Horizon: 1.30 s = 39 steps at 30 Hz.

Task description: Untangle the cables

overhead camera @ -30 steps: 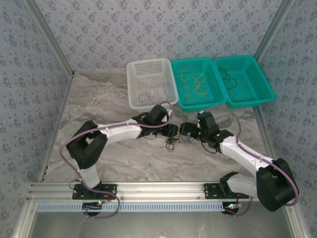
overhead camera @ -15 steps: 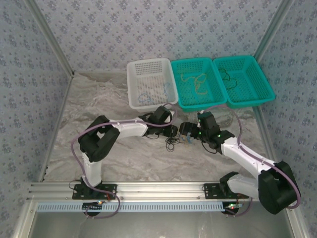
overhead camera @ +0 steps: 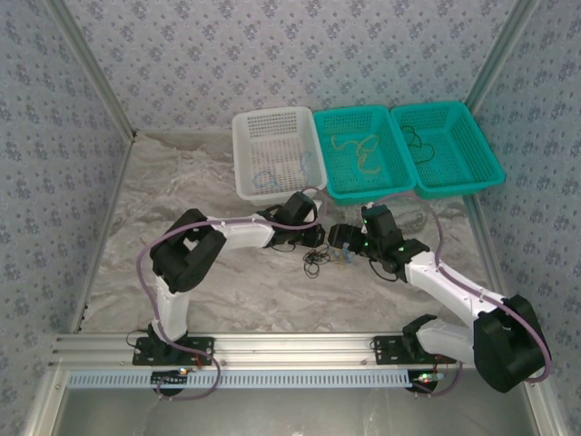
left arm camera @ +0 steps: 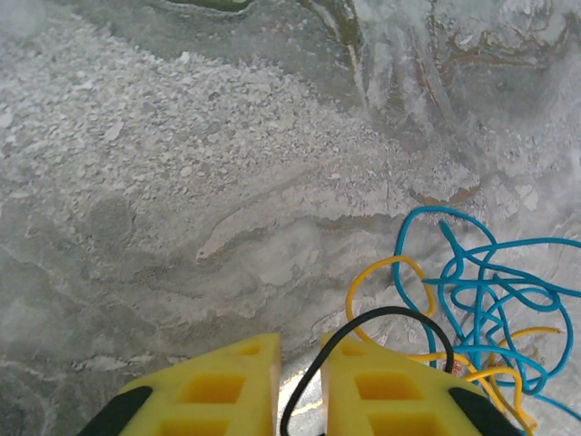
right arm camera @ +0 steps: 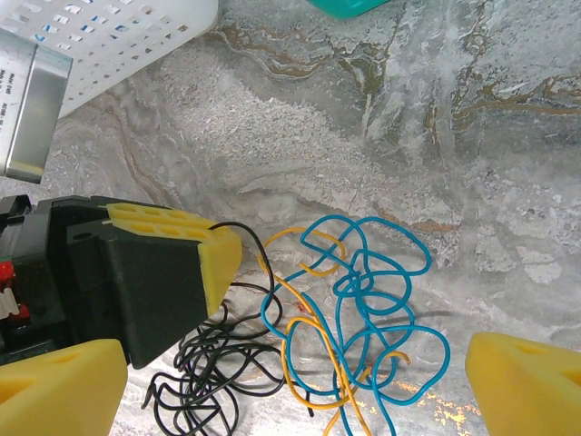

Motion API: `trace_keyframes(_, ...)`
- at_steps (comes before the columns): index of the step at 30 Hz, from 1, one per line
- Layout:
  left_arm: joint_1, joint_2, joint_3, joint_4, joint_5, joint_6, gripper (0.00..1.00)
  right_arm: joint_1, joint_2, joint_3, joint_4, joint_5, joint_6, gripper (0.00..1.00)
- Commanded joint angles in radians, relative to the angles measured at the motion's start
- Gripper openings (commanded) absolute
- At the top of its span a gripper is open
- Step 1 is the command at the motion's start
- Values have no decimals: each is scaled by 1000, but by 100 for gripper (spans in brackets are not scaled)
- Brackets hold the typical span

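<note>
The cables [overhead camera: 320, 261] lie tangled on the marble table between both grippers. In the right wrist view a blue cable [right arm camera: 399, 250] and a yellow cable [right arm camera: 300, 345] loop through each other, with a black cable [right arm camera: 209, 363] bunched to their left. My left gripper [left arm camera: 300, 345] is low over the table. Its yellow jaws are drawn nearly together, and the black cable [left arm camera: 381, 313] runs between them. Blue [left arm camera: 472, 282] and yellow [left arm camera: 372, 272] loops lie just right of it. My right gripper [right arm camera: 290, 363] hangs wide open above the blue and yellow tangle, touching nothing.
Three baskets stand in a row at the back: a white basket [overhead camera: 241, 154] with a blue cord inside, a teal basket [overhead camera: 363, 111] with a yellow-tan cord, and another teal basket [overhead camera: 436, 106] with a black cord. The white basket's corner [right arm camera: 118, 36] is near my left gripper.
My left jaws have closed in around the black cable, and the left arm's elbow has swung to the right. The right arm and the tangle have stayed still.
</note>
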Motion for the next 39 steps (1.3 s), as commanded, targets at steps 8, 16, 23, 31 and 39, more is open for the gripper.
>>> trace_keyframes(8,6,-45,-6,29,2,-6,2,10,0,-14,3,-12,-1,98)
trace_keyframes(16,7,-124,-59,21,-87,-33,0,15,46,1,30,-36,-2,98)
trace_keyframes(23,15,-184,-95,21,-109,-60,0,29,106,23,47,-62,-17,91)
trace_keyframes(31,41,-259,-111,3,-95,-95,0,84,204,79,37,28,-34,75)
trace_keyframes(39,44,-295,-147,-33,-124,-100,0,83,324,173,-73,190,48,57)
